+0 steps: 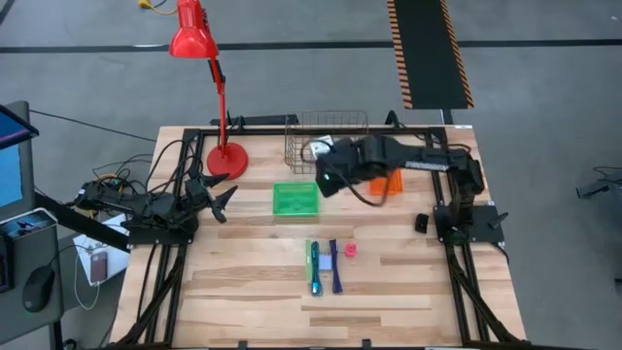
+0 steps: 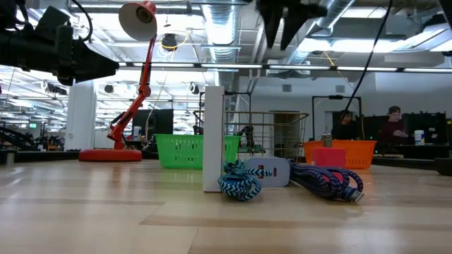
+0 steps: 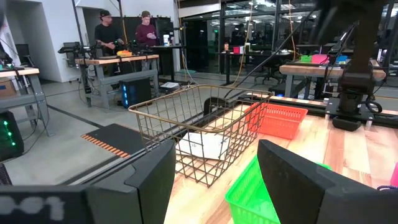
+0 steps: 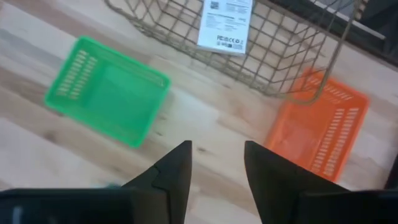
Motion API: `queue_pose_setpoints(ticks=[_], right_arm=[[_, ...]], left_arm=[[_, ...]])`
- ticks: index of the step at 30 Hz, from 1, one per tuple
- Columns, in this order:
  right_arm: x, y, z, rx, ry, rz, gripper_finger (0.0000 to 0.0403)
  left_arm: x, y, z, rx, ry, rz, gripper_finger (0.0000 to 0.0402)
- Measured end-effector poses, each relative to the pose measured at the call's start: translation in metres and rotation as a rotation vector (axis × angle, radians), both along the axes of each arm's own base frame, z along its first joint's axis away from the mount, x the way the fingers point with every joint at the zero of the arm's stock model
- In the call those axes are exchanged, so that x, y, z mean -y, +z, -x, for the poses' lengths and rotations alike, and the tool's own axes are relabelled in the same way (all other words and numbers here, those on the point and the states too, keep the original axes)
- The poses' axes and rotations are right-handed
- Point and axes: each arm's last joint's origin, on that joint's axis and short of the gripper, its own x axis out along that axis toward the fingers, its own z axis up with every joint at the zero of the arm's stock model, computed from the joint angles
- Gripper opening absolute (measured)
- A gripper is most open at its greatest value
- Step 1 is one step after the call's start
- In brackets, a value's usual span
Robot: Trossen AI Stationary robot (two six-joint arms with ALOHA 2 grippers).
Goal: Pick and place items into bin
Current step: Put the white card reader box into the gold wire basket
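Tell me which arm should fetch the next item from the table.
Right, probably. Its gripper hangs with open, empty jaws by the wire bin, where the packet already lies; the braided cables lie toward its side. The left gripper waits at the table's left edge.

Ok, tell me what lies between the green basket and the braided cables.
Nothing: in the high view, only bare table separates the green basket from the teal-green braided cable and dark blue braided cable.
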Motion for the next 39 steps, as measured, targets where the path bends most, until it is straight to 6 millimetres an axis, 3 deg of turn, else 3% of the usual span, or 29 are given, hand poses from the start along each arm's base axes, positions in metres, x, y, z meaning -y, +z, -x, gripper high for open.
queue_pose_setpoints(ticks=[11, 19, 31, 39], right_arm=[[-0.098, -0.01, 0.031, 0.058, 0.008, -0.011, 0.0133], [-0.162, -0.039, 0.061, 0.003, 0.035, -0.042, 0.0132], [-0.221, -0.103, 0.105, -0.192, 0.144, -0.175, 0.0132], [-0.256, -0.13, 0.121, -0.163, 0.499, -0.27, 0.013]], left_arm=[[0.0, 0.0, 0.0, 0.0, 0.0, 0.0, 0.0217], [0.0, 0.0, 0.0, 0.0, 0.0, 0.0, 0.0217], [0.0, 0.0, 0.0, 0.0, 0.0, 0.0, 0.0217], [0.0, 0.0, 0.0, 0.0, 0.0, 0.0, 0.0217]])
